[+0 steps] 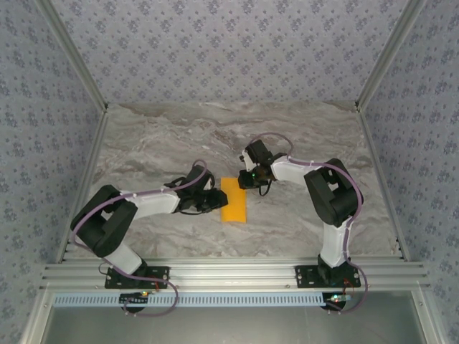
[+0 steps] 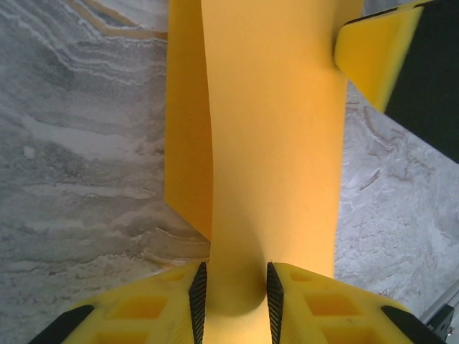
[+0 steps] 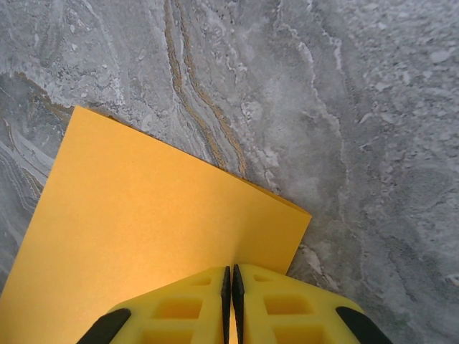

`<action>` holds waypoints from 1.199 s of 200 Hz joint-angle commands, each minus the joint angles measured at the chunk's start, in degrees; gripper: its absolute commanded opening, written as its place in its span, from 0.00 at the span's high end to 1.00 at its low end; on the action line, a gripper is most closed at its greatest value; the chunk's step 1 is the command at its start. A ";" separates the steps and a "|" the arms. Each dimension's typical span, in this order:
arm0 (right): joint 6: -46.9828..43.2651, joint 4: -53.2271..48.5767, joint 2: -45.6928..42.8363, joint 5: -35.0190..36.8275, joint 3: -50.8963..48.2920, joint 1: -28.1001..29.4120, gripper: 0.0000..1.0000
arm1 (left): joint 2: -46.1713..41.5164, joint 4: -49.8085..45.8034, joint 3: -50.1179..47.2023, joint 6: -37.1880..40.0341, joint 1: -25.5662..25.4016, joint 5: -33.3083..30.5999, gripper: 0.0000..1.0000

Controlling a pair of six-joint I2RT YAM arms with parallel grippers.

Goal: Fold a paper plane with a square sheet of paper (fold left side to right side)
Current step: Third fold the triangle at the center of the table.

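The square sheet of paper [image 1: 234,204] lies mid-table as a narrow orange rectangle, doubled over on itself. My left gripper [image 1: 217,201] is at its left long edge. In the left wrist view the sheet [image 2: 272,143] curves up from the table, and its rounded fold bulges between the jaws of that gripper [image 2: 232,276], which stand a little apart around it. My right gripper [image 1: 251,180] is at the sheet's far right corner. In the right wrist view its jaws [image 3: 232,271] are shut, tips down on the flat paper [image 3: 143,215] near the corner.
Grey marble tabletop [image 1: 165,136] stretches all round the paper. Patterned walls and metal rails [image 1: 229,276] border it. A yellow finger [image 2: 373,50] of the right gripper shows at the upper right of the left wrist view, resting on the paper's far end.
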 commanded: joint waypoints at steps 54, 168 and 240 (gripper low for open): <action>-1.01 -2.97 3.01 0.54 0.05 -0.03 0.87 | -3.35 -0.66 -1.30 -0.38 -0.12 -0.47 0.68; -0.89 -2.27 2.22 -0.02 0.30 0.05 0.85 | -4.66 -1.70 -1.51 -0.38 -0.18 -0.09 0.83; -5.71 1.75 -13.21 6.02 -6.78 0.47 0.51 | -4.14 -0.18 -2.82 -4.86 -0.19 -0.12 1.00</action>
